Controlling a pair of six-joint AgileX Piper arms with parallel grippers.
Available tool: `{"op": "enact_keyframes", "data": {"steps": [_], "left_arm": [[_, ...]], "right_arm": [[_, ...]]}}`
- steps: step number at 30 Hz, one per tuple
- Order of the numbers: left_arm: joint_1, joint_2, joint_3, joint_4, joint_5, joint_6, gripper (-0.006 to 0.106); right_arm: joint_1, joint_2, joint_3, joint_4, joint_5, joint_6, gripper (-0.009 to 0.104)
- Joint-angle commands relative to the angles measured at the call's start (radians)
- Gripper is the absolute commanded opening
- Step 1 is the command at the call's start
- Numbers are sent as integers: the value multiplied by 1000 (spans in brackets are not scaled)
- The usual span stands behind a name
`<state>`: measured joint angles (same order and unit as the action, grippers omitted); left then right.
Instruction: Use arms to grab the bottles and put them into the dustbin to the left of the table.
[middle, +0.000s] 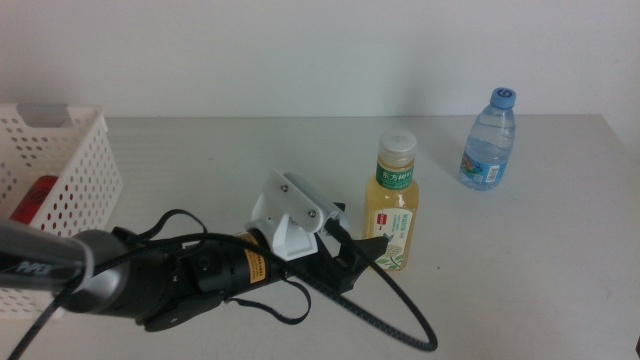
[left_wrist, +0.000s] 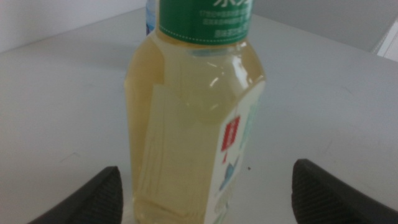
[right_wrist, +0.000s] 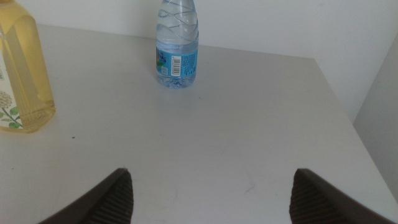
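The yellow tea bottle (middle: 393, 205) with a white cap stands upright at mid-table. My left gripper (middle: 360, 250) has come in from the left and is open at the bottle's middle. In the left wrist view the tea bottle (left_wrist: 193, 112) fills the gap between the jaws of the left gripper (left_wrist: 208, 190), with space on both sides. The small blue-capped water bottle (middle: 489, 140) stands at the far right. My right gripper (right_wrist: 214, 199) is open over bare table, with the water bottle (right_wrist: 177, 43) and tea bottle (right_wrist: 18, 74) ahead of it. The white dustbin (middle: 70, 165) sits at the left.
Something red (middle: 35, 200) shows inside the perforated dustbin. A thick black cable (middle: 400, 320) trails from the left arm across the light-grey table (middle: 520, 260). The table's right edge (right_wrist: 348, 106) is near the water bottle.
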<state>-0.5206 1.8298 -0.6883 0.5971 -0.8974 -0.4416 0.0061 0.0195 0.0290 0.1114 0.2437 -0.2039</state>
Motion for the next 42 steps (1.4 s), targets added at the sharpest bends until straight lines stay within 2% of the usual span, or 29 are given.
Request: {"op": "enact_keyframes", "data": {"steps": [1, 13, 23, 29, 31, 33, 37, 42], "left_arm": [[-8, -7, -58, 2, -79, -39, 92], [-8, 133, -236, 52, -61, -93, 92], [-8, 224, -374, 134, -42, -150, 92], [-8, 253, -414, 137, -42, -179, 91], [-5, 255, -414, 148, -49, -202, 86], [-1, 251, -414, 172, -47, -215, 75], [19, 216, -414, 266, -36, -253, 43], [34, 110, -414, 278, 183, -375, 11]], "right_arm": [[-6, 14, -10, -6, -78, -9, 64], [-6, 14, -10, -6, -78, -9, 64], [-6, 14, -10, -6, -78, -9, 64], [-6, 14, -10, -6, -78, -9, 64], [-6, 14, -10, -6, -78, -9, 64], [-6, 14, -10, -6, -78, -9, 64], [-6, 14, -10, -6, -78, -9, 64], [-6, 14, -10, -6, -78, -9, 64]]}}
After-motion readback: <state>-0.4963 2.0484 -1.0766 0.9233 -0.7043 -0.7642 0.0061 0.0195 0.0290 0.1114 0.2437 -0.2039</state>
